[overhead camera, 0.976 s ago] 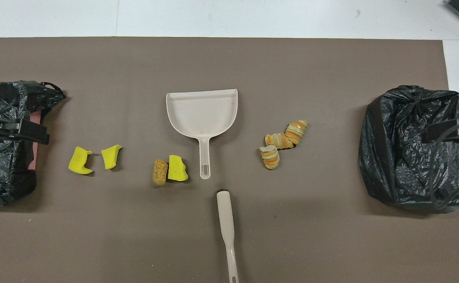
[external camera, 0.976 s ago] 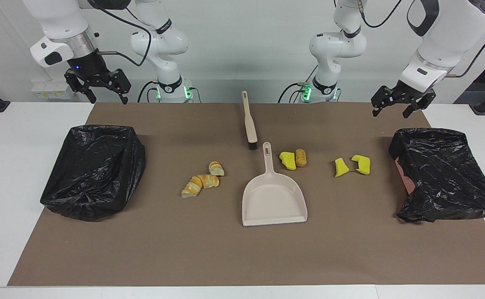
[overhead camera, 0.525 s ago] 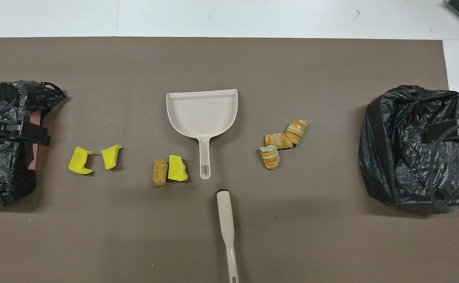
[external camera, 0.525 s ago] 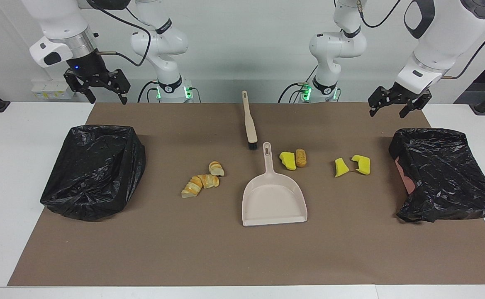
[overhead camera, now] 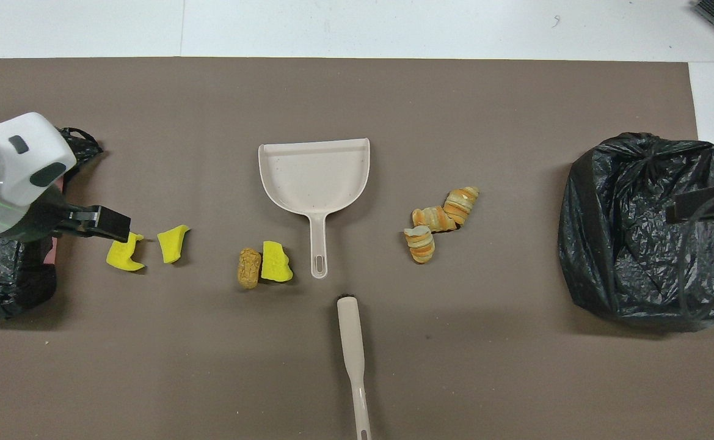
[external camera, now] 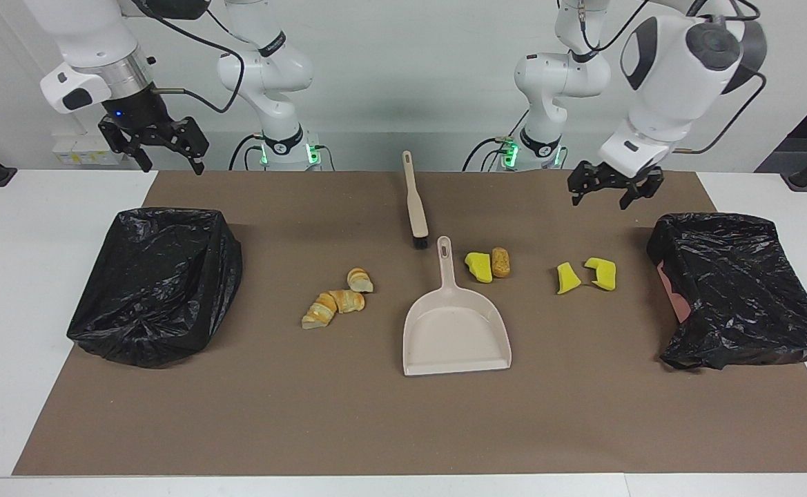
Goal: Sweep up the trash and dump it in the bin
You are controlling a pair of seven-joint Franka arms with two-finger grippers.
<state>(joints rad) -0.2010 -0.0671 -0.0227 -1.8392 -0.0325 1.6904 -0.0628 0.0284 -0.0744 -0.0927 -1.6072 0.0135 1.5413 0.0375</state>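
Both grippers hang with jaws open and empty, the left gripper point(external camera: 611, 189) over the brown mat, the right gripper point(external camera: 157, 146) above the surface's edge.

Bright even overhead light, soft shadows, sharp focus

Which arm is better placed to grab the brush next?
Left, probably. The left gripper hangs open over the mat, closer to the brush than the open right gripper, which hangs near the table's edge by the bin.
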